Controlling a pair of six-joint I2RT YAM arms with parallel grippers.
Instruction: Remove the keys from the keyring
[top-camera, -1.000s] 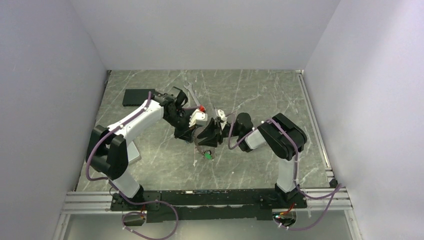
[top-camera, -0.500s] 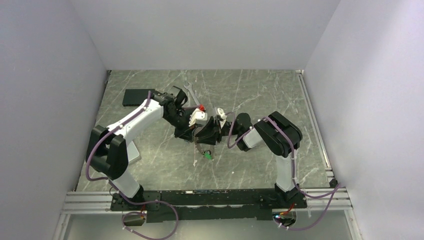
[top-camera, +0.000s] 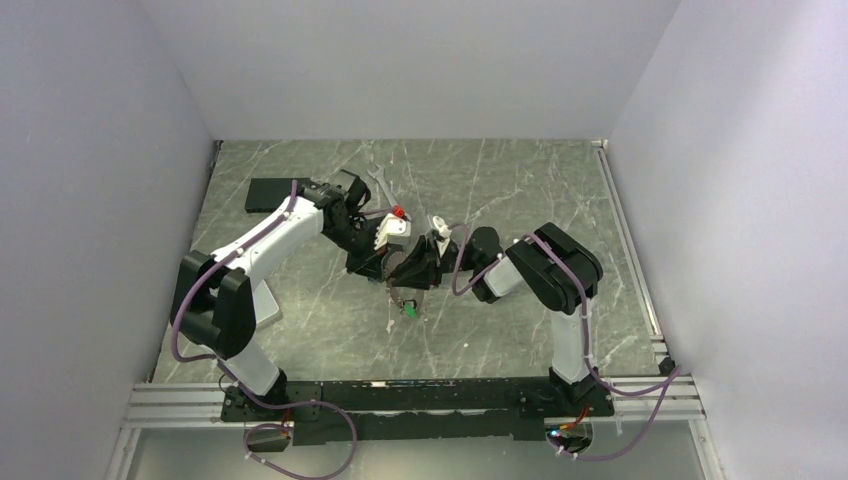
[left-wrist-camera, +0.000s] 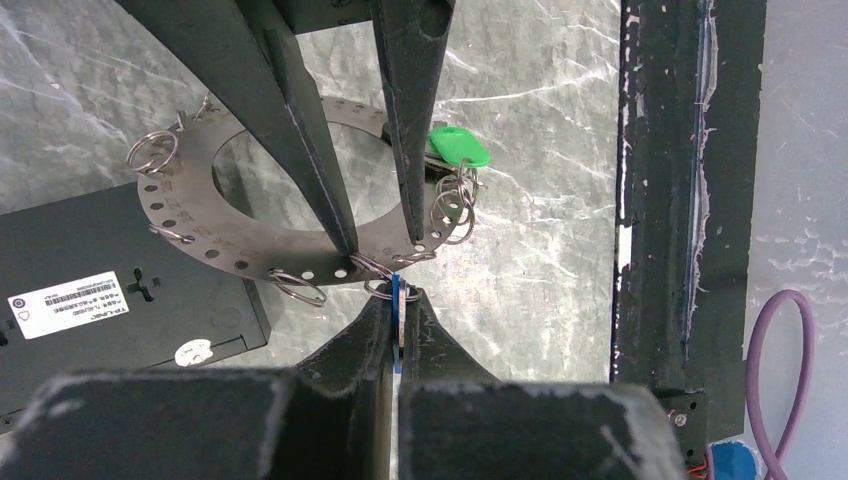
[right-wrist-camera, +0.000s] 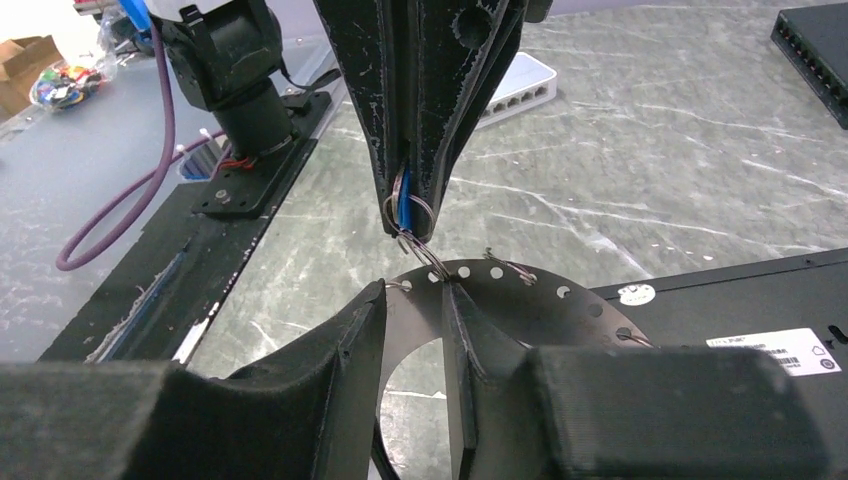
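The keyring (left-wrist-camera: 230, 235) is a dark grey perforated ring carrying several small split rings, and it lies partly over a black labelled box (left-wrist-camera: 100, 300). My left gripper (left-wrist-camera: 398, 305) is shut on the blue key (left-wrist-camera: 397, 290), which hangs from a split ring at the keyring's rim. My right gripper (left-wrist-camera: 380, 245) reaches in from the opposite side. Its fingertips (right-wrist-camera: 455, 300) stand apart and rest on the keyring's band (right-wrist-camera: 540, 300). The green key (left-wrist-camera: 458, 147) hangs on the rim beside them and also shows in the top view (top-camera: 411, 311).
A second black box (top-camera: 275, 193) sits at the far left. A silver spanner (top-camera: 380, 180) lies at the back. A white box (right-wrist-camera: 515, 80) stands beyond the left gripper. The black base rail (left-wrist-camera: 660, 200) runs along the near edge.
Both grippers, with the keyring between them, have shifted slightly left and away from the bases. The left gripper is still shut, and the right one has closed somewhat.
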